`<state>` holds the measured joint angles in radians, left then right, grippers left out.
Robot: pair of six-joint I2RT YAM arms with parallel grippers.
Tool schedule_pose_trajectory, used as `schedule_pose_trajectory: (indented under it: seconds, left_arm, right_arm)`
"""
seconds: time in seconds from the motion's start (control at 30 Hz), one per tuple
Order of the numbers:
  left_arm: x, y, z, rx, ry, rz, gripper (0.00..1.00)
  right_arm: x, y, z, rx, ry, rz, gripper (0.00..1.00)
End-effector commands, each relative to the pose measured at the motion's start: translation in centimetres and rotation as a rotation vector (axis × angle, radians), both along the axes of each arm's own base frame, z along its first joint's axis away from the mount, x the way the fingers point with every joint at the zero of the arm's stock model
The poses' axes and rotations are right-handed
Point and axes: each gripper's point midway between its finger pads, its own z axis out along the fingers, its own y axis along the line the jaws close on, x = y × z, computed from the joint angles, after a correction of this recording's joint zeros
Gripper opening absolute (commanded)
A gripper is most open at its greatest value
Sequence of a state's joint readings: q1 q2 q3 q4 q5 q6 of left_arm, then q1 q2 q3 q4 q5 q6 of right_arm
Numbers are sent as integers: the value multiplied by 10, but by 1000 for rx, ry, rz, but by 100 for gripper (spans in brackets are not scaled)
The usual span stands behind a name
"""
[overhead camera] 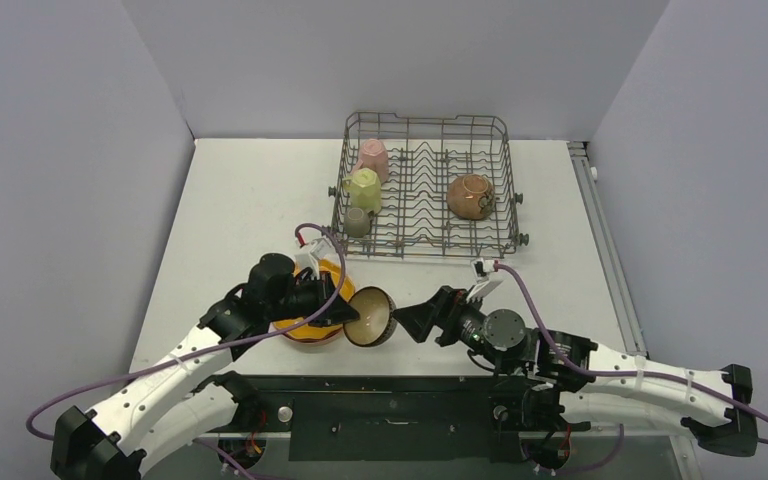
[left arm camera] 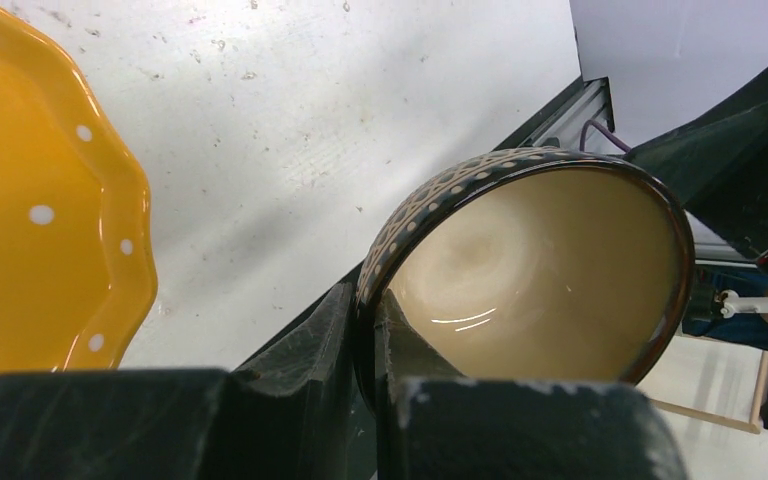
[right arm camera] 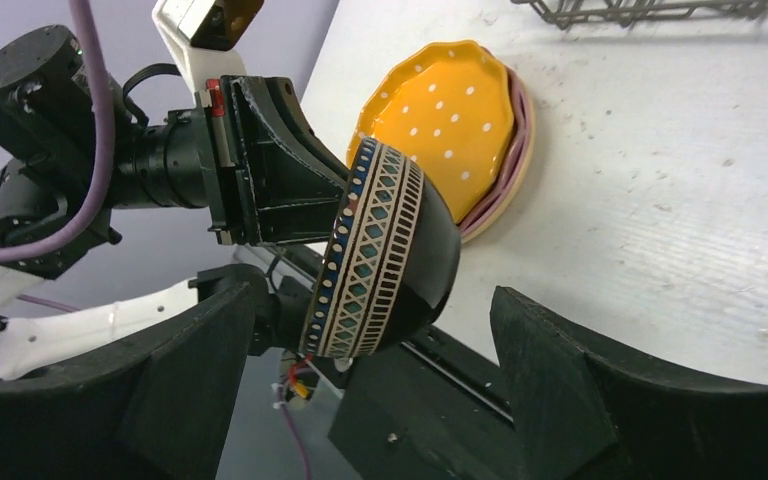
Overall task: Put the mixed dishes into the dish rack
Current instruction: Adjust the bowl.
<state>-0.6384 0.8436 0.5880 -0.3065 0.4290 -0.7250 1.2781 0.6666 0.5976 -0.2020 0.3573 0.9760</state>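
Left claw point(left arm camera: 372, 310) clenched on the rim of a brown bowl point(left arm camera: 530, 280), one finger inside, one outside. The bowl is held on its side over the near edge of the worktop point(overhead camera: 240, 200), tan inside towards the left arm, patterned outside towards the right arm.

Right claw point(right arm camera: 380, 330) released: fingers spread, still short of the bowl's base.

Just left of the bowl, the orange dotted plate point(right arm camera: 440, 110) lies flat on top of a pink plate point(right arm camera: 518, 140).

Dish rack point(overhead camera: 425, 118) at the far side of the worktop, right of centre. In its left part: pink mug point(overhead camera: 372, 158) farthest, yellow mug point(overhead camera: 364, 186) in the middle, small grey cup point(overhead camera: 358, 222) nearest. In its right part: a brown mug point(overhead camera: 471, 197), tipped over
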Motion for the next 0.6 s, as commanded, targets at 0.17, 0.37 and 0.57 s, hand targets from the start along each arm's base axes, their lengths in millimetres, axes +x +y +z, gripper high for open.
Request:
schedule_pose_trajectory:
  seconds: [0.17,0.37,0.57]
  left_arm:
    - [15,-2,56,-98,-151,45,0]
    - [15,-1,66,-112,-175,49,0]
    - [12,-2,70,-129,-177,44,0]
  right_arm:
    - [2,38,18,177,147,-4,83]
    - [6,46,6,196,198,-29,83]
    - [7,56,2,254,241,-33,82]
